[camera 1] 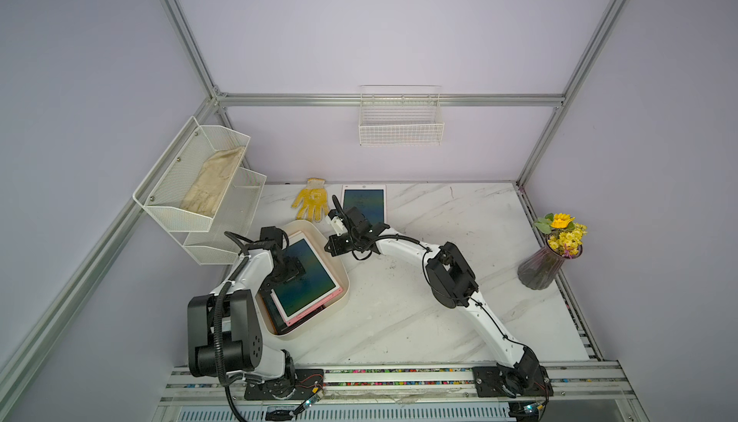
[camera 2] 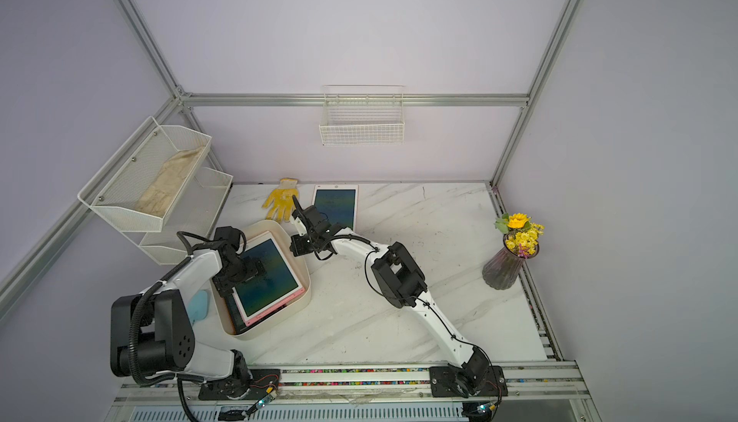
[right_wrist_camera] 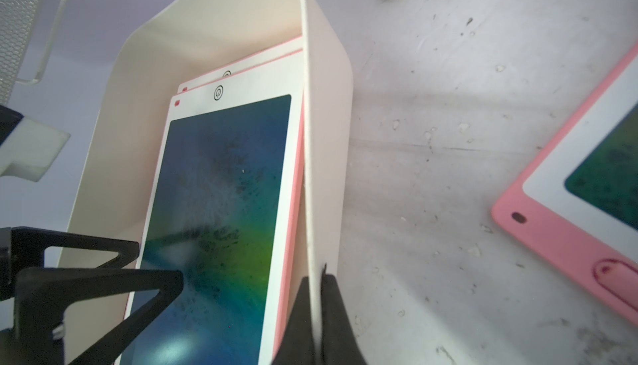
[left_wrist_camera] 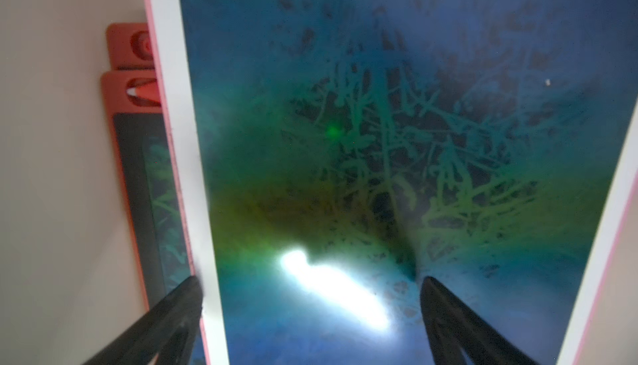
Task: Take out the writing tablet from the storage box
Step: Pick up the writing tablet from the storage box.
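The cream storage box [camera 1: 344,280] [camera 2: 306,285] stands at the table's left and holds a stack of writing tablets. The top writing tablet [camera 1: 309,280] [camera 2: 268,280] [left_wrist_camera: 345,138] [right_wrist_camera: 221,190] has a white frame, a pink back and a blue-green screen. My left gripper [camera 1: 288,271] [left_wrist_camera: 310,287] hangs open low over it, one finger by the tablet's long edge and the other over the screen. Red tablets [left_wrist_camera: 133,132] lie underneath. My right gripper [camera 1: 333,246] [right_wrist_camera: 316,285] is shut on the box's wall [right_wrist_camera: 310,138], one finger inside and one outside.
Another pink-backed tablet [camera 1: 364,204] [right_wrist_camera: 587,187] lies on the marble table behind the right gripper, beside a yellow glove [camera 1: 311,200]. A vase of flowers [camera 1: 551,256] stands at the right edge. A mesh shelf [camera 1: 199,184] and a wire basket [camera 1: 401,120] hang on the walls.
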Controlling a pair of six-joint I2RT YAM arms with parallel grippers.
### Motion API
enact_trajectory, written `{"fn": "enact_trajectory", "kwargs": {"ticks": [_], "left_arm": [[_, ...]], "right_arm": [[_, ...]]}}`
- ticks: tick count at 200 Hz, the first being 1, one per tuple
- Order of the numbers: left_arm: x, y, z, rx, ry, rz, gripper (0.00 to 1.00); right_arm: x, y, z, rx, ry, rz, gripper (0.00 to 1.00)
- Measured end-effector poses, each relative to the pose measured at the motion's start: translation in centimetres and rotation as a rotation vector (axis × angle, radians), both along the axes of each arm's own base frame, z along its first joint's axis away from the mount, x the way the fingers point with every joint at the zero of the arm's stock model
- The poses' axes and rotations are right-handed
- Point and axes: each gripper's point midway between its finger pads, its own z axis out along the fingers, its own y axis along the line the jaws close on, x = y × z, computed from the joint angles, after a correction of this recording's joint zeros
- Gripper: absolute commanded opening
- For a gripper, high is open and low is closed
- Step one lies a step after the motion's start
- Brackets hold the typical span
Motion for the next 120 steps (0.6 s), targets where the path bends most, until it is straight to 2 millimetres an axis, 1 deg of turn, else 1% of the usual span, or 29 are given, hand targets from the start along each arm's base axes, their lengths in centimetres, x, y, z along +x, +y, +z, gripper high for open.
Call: {"fn": "enact_trajectory", "kwargs": {"ticks": [77,120], "left_arm": [[-0.7,0.1,0.0,0.007,0.033,-0.007,0.98],[-0.7,0.0,1.6,0.011,-0.016,-0.006,0.98]], "right_arm": [[0.0,0.0,0.1,0.007,0.004,0.005,0.03],[0.2,-0.2,0.0,0.008,0.009,0.006,0.03]]}}
